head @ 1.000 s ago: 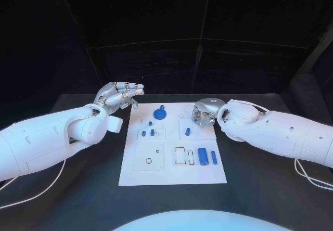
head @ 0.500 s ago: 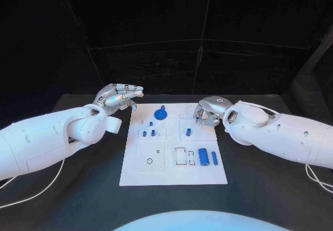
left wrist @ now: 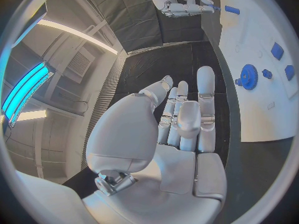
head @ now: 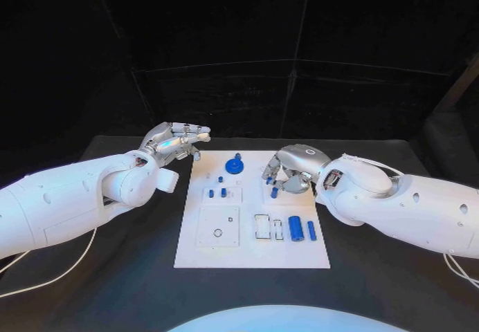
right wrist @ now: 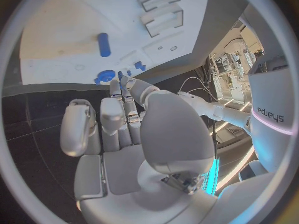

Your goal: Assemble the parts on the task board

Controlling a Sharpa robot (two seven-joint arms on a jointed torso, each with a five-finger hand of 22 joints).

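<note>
White rectangular task board (head: pixel 250 238) lies mid-table. Right hand (head: pixel 289 169) hovers over its far half, fingers curled narrow around a small blue peg (head: pixel 275 193), lifting it. Left hand (head: pixel 175 143) parked off the far-left corner, fingers together, empty. Blue gear (head: pixel 235 165) seated on the board.

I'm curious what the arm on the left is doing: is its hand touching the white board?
Apart. In the head view the left hand hangs over black table beyond the task board corner, with a fingertip showing in front of that corner.
</note>
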